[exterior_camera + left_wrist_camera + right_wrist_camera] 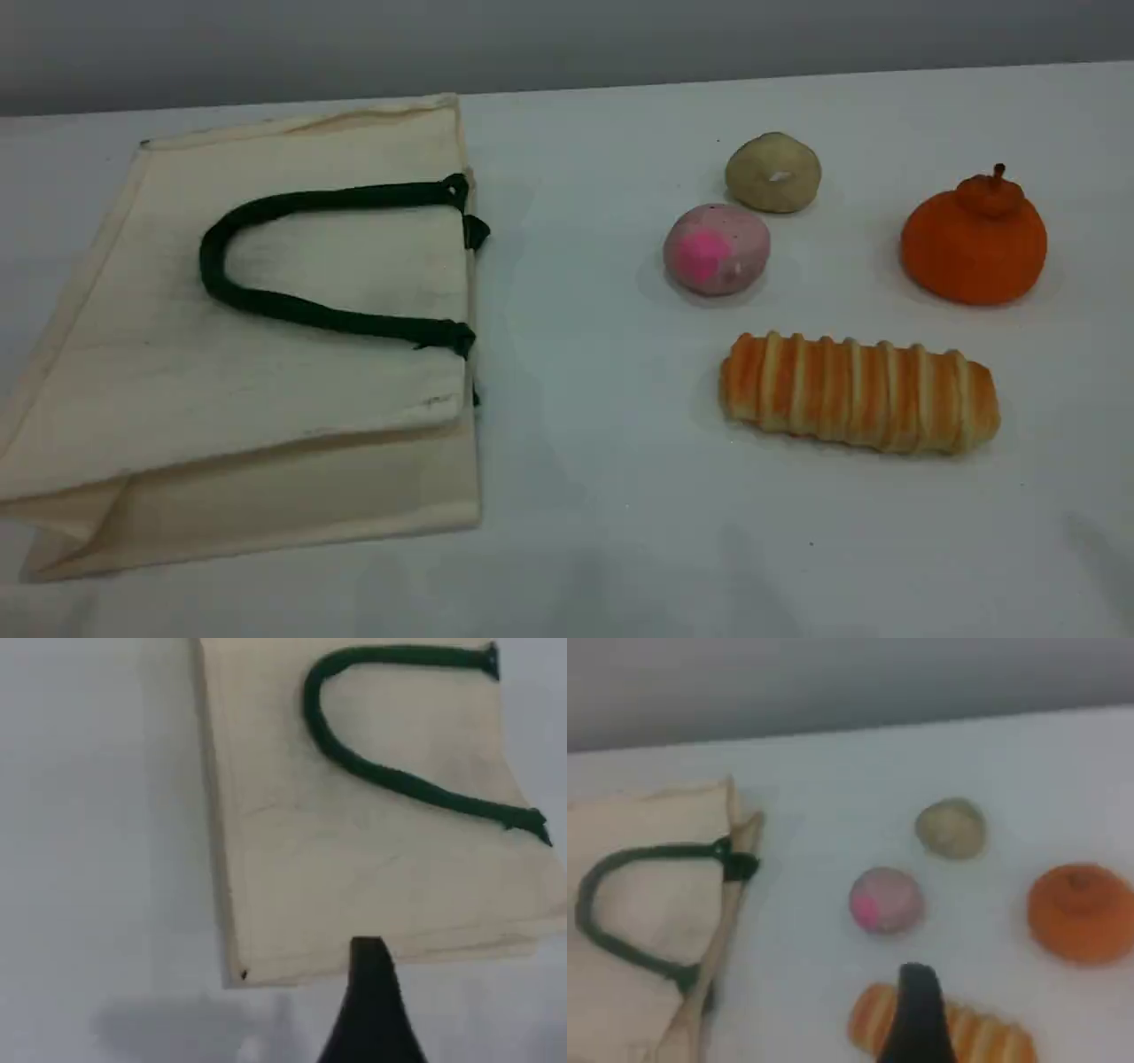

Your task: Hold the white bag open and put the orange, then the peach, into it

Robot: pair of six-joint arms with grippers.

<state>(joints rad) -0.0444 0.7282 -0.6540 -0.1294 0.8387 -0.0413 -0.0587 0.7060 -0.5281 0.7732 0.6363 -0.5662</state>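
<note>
The white bag lies flat on the left of the table, its mouth facing right and a dark green rope handle folded back on top. The orange sits at the far right. The peach rests mid-table, right of the bag. Neither arm shows in the scene view. In the left wrist view, my left gripper shows one dark fingertip above the edge of the bag. My right gripper hangs over the bread loaf, just below the peach, with the orange to its right. Neither gripper holds anything.
A beige-tan ball lies just behind the peach. A striped orange-cream bread loaf lies in front of the peach and orange. The white table's far edge meets a grey wall.
</note>
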